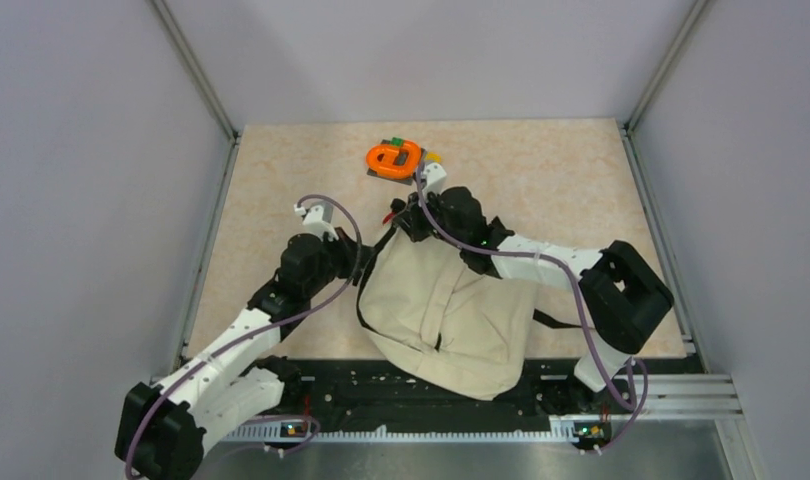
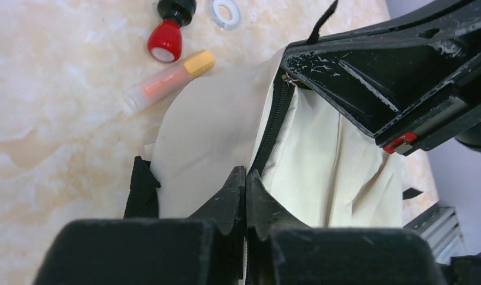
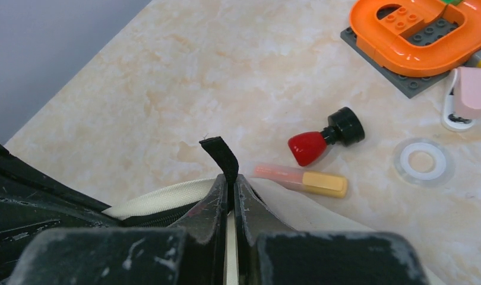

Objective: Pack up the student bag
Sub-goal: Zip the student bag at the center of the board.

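Note:
The student bag (image 1: 451,320), cream fabric with black straps, is held up by its zipper edge between the two arms near the table's front edge. My left gripper (image 1: 369,262) is shut on its zipper edge (image 2: 268,124) at the bag's left side; in the left wrist view the gripper (image 2: 246,176) has the zip running between its fingertips. My right gripper (image 1: 403,214) is at the bag's far top, shut on a black strap loop (image 3: 221,154) that sticks up from between the gripper's (image 3: 231,181) fingers. The cream bag rim (image 3: 161,199) shows just left of them.
Just beyond the bag lie a red stamp with a black knob (image 3: 324,139), a clear orange tube with a yellow cap (image 3: 300,178) touching the bag's edge, and a clear tape ring (image 3: 422,161). Farther back sit an orange brick piece on a grey plate (image 1: 393,160) and a pink clip (image 3: 467,95).

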Available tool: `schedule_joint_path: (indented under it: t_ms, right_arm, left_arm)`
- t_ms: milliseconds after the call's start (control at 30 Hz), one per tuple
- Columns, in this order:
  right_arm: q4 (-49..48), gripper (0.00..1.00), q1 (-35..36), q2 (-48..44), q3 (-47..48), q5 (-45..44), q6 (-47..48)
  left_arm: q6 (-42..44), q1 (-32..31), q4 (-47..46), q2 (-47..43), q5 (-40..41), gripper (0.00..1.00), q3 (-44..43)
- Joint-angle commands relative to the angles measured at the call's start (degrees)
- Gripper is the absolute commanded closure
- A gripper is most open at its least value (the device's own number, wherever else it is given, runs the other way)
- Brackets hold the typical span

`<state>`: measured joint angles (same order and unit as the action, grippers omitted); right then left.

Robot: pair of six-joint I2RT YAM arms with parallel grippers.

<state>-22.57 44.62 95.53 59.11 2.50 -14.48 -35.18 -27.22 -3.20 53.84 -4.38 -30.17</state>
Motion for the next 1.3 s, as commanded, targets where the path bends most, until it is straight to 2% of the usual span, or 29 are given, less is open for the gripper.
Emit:
schedule_joint_path:
  t_ms: [0,200,433,533,600,667,833,933,967,1067,1133,1167,1267]
  right_arm:
    - [-5.1,1.0,-2.6,-1.6,-1.5,-12.2,1.4]
    - [-7.4,1.0,-2.0,-4.4,-8.9,-14.4,0.7]
    - [-13.6,1.0,-0.7,-4.9,-14.3,-16.2,-1.5]
    - [-14.3,1.0,0.5,-5.1,-14.0,-16.0,-0.8]
    - [-15.5,1.0,1.5,-5.3,-14.0,-14.5,0.1]
    - [-16.7,1.0,2.1,-5.6,-14.1,-12.4,0.1]
    - [-16.5,1.0,2.5,-6.6,-13.4,-4.9,-0.6]
    - [-12.3,1.0,2.5,-7.8,-12.0,-1.7,-1.1]
    - [-11.4,0.97,2.5,-8.4,-12.0,-1.2,-1.7]
    - [-10.1,0.7,2.5,-9.7,-12.3,-1.1,-5.3]
    - [-9.6,0.58,2.5,-9.6,-11.9,0.7,-7.7]
    - [-9.0,0.54,2.5,-9.2,-11.0,1.6,-9.7]
    - [-8.2,0.52,2.5,-7.3,-9.2,5.8,-13.9]
  left_arm:
    - [-6.9,0.3,10.4,-8.7,5.9,1.0,4.6]
    - [-9.5,0.3,19.1,-19.5,12.4,1.0,7.6]
    - [-9.6,0.3,28.8,-28.2,14.5,1.0,7.6]
    - [-6.2,0.3,27.6,-29.6,13.6,0.99,7.5]
    - [-3.5,0.3,23.6,-28.7,10.9,0.88,6.8]
    - [-0.8,0.4,19.8,-25.7,7.9,0.69,5.1]
    - [4.1,0.4,16.8,-13.8,6.6,0.39,-2.3]
    - [6.1,0.3,16.3,-7.2,6.1,0.3,-6.9]
    - [6.3,0.4,15.8,-5.7,6.0,0.29,-7.4]
    - [6.8,0.4,12.4,-1.8,6.5,0.27,-7.8]
    - [6.8,0.5,12.5,0.3,8.0,0.28,-8.4]
    - [6.8,0.4,13.5,0.9,8.2,0.28,-8.7]
    - [6.9,0.5,13.9,0.6,6.8,0.29,-8.4]
